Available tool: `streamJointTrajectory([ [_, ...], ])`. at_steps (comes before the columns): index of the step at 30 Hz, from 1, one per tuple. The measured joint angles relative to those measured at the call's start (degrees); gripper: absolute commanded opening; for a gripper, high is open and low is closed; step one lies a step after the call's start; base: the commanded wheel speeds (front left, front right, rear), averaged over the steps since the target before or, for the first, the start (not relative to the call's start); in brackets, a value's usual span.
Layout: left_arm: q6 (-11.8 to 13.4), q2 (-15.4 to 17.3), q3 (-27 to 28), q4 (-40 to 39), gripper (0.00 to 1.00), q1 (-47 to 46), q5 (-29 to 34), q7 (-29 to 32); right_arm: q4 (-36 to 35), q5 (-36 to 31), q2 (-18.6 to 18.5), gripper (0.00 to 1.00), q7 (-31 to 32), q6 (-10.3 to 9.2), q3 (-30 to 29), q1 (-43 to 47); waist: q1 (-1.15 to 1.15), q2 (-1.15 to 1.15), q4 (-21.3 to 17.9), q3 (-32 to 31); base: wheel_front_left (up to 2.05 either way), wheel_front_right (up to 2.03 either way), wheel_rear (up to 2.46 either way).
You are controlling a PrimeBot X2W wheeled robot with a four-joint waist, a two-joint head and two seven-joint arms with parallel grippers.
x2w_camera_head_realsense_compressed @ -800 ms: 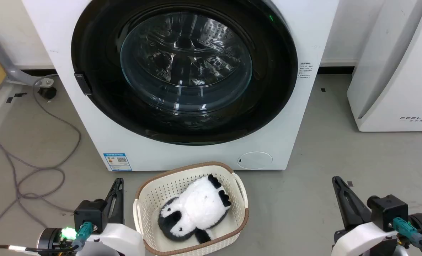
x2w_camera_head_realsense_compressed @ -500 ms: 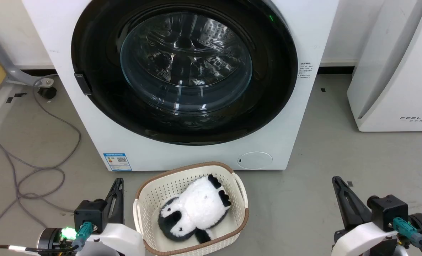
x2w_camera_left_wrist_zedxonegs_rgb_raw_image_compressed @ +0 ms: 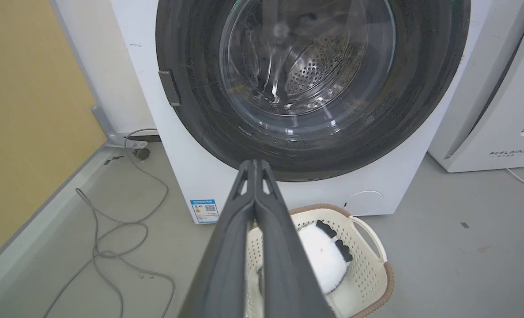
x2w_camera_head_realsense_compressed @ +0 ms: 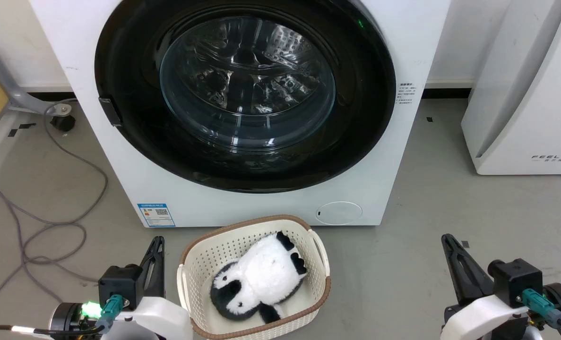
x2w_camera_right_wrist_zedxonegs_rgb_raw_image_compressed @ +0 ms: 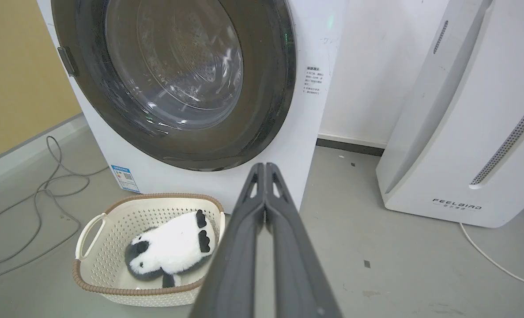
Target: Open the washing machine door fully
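The washing machine door (x2w_camera_head_realsense_compressed: 365, 118) is a big round glossy black ring with a clear glass bowl in its centre, lying flat against the white machine front (x2w_camera_head_realsense_compressed: 133, 189). A small dark latch tab (x2w_camera_head_realsense_compressed: 110, 111) sits on its left rim. The door (x2w_camera_left_wrist_zedxonegs_rgb_raw_image_compressed: 200, 110) and the door (x2w_camera_right_wrist_zedxonegs_rgb_raw_image_compressed: 270, 110) also appear in both wrist views. My left gripper (x2w_camera_head_realsense_compressed: 158, 242) is shut and empty, low at the left, well short of the door. My right gripper (x2w_camera_head_realsense_compressed: 446, 239) is shut and empty at the lower right. The fingertips of the left gripper (x2w_camera_left_wrist_zedxonegs_rgb_raw_image_compressed: 254, 162) and right gripper (x2w_camera_right_wrist_zedxonegs_rgb_raw_image_compressed: 265, 166) meet.
A cream basket (x2w_camera_head_realsense_compressed: 200, 257) holding a black-and-white plush penguin (x2w_camera_head_realsense_compressed: 261, 278) stands on the floor right below the door, between my grippers. Grey cables (x2w_camera_head_realsense_compressed: 48, 222) loop on the floor at left. A white air purifier (x2w_camera_head_realsense_compressed: 530, 94) stands at right.
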Motion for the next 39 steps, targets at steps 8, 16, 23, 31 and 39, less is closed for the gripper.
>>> streamJointTrajectory([
  [8, 0.00, 0.00, 0.00, 0.00, 0.00, 0.00, 0.00, 0.00, 0.00, 0.00, 0.00, 0.00, 0.00, 0.00, 0.00, 0.01, 0.00, 0.00, 0.00, 0.00, 0.00, 0.00, 0.00],
  [16, 0.00, -0.01, -0.14, 0.21, 1.00, 0.04, -0.02, -0.09, 0.02, 0.10, -0.01, 1.00, -0.09, 0.00, 0.03, 0.06, 0.00, 0.00, 0.00, 0.01, 0.00, 0.00, 0.00],
  [23, 0.07, -0.02, -0.78, 0.49, 1.00, 0.04, -0.11, -0.89, 0.22, 0.66, -0.01, 1.00, -0.75, 0.00, 0.18, 0.06, 0.00, 0.00, 0.00, 0.11, 0.00, 0.00, 0.00],
  [31, 0.25, -0.02, -1.22, 1.01, 1.00, 0.04, -0.54, -1.72, 0.36, 2.08, -0.04, 1.00, -1.88, 0.00, 0.38, 0.05, 0.00, 0.00, 0.16, 0.36, 0.00, 0.00, 0.00],
  [39, 0.56, -0.02, -1.91, 1.23, 1.00, 0.04, -1.05, -2.69, 0.46, 5.00, -1.01, 1.00, -2.69, 0.00, 0.47, -0.13, 0.00, 0.00, 0.62, 0.94, 0.00, 0.00, 0.00],
])
